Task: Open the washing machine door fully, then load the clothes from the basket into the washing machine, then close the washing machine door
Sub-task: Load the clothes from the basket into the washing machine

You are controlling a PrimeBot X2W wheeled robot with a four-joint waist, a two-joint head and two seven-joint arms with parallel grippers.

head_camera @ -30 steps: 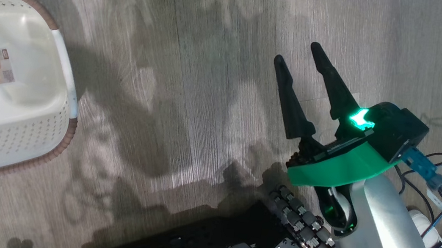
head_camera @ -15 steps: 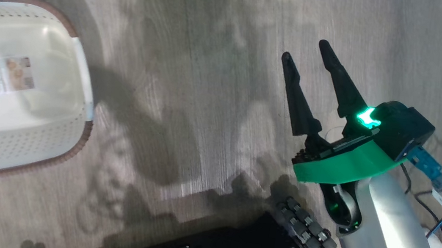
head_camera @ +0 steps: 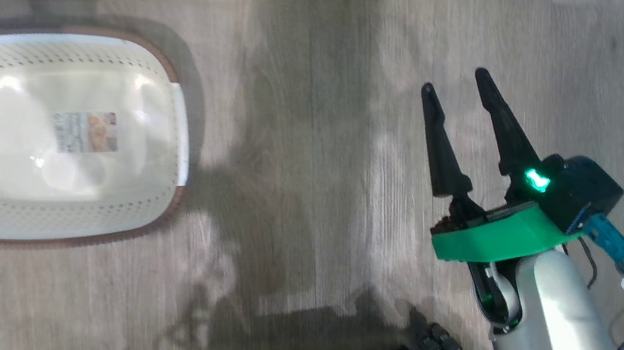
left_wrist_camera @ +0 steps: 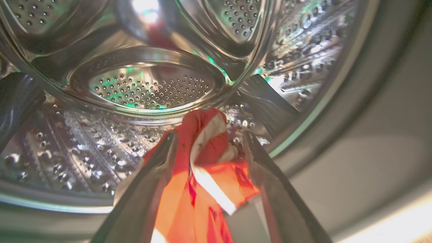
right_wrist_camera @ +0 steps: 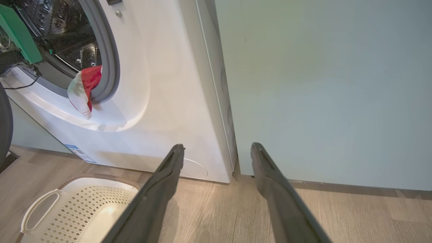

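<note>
1. My left gripper (left_wrist_camera: 210, 135) reaches into the washing machine's steel drum (left_wrist_camera: 152, 87). Its fingers are spread wide, and the clothes (left_wrist_camera: 202, 189) lie loose between them without being pinched.
2. The red garment with its white trim runs from the perforated drum floor back across the drum's lip towards me, and it brushes my left finger (left_wrist_camera: 152, 182).
3. In the right wrist view a fold of the clothes (right_wrist_camera: 86, 87) hangs out over the grey door seal (right_wrist_camera: 113, 67) onto the washing machine (right_wrist_camera: 152, 101) front. It lies across the mouth of the opening.
4. My left arm's green collar (right_wrist_camera: 18, 37) sits at that same opening, above the fold.
5. My right gripper (head_camera: 454, 80) hangs over the wooden floor (head_camera: 305, 138), well apart from the basket (head_camera: 174, 121). Its fingers are spread and hold nothing.
6. The basket stands on the floor just in front of the washer — its label sticker (head_camera: 85, 132) shows on the base.
7. Beside the washer's right edge stands a flat pale teal cabinet front (right_wrist_camera: 320, 84). A small round panel (right_wrist_camera: 194, 168) and a blue label (right_wrist_camera: 79, 152) sit low on the washer.
</note>
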